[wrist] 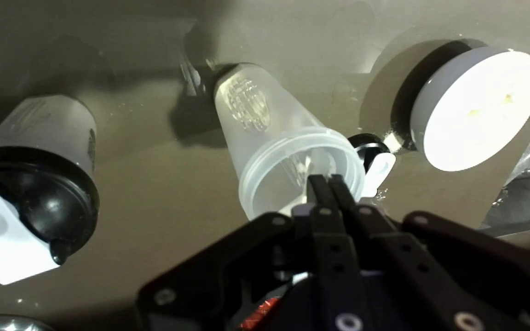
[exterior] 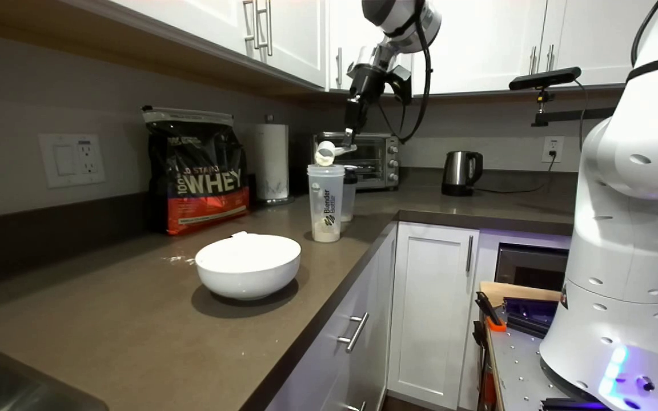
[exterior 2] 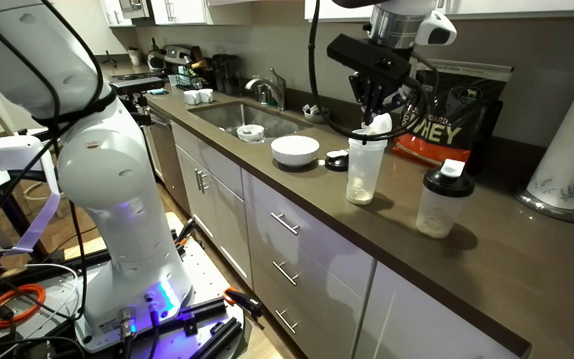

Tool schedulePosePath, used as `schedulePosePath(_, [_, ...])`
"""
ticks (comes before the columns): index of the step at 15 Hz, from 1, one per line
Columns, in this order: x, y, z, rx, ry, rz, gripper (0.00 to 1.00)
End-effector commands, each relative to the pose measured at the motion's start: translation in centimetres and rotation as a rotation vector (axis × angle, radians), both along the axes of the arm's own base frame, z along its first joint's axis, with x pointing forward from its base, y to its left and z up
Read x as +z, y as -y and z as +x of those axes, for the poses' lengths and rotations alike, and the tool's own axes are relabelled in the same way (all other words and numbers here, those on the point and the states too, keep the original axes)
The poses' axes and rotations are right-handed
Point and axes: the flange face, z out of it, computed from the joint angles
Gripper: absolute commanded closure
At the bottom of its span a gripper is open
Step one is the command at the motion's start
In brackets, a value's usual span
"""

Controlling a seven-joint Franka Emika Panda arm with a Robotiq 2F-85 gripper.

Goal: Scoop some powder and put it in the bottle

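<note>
The bottle (exterior: 319, 197), a clear shaker printed "Blender Bottle", stands upright and uncapped on the counter in both exterior views. Pale powder (exterior: 326, 233) lies in its bottom. Above the bottle's mouth, my gripper (exterior: 349, 136) points down, shut on the handle of a white scoop (exterior: 325, 149). The scoop is tipped over the rim, and some powder shows at its opening. In the wrist view, the fingertips of the gripper (wrist: 327, 178) sit together in front of the round mouth; they hide most of the scoop. The white bowl (exterior: 249, 277) is overexposed inside, so its contents are hard to tell.
A similar bottle with a black lid (exterior 2: 447, 182) stands close to the bottle. Near the bowl lies a loose black lid (exterior 2: 337, 162). The WHEY bag (exterior: 200, 177) and paper towel roll (exterior: 272, 160) line the wall. Spilled powder (exterior: 177, 260) dusts the counter.
</note>
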Motion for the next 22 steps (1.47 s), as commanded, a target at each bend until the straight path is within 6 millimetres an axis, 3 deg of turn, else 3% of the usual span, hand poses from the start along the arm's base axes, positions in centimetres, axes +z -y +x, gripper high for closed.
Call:
schedulePosePath(1, [-0.1,-0.8,0.1,-0.017,0.014,-0.065,0.98])
schedulePosePath(10, [-1.0,-2.4,0.2,-0.006,0.013,-0.14,0.98])
schedulePosePath(22, [0.5,-4.1,-0.5,0.033,0.025,-0.158,0.98])
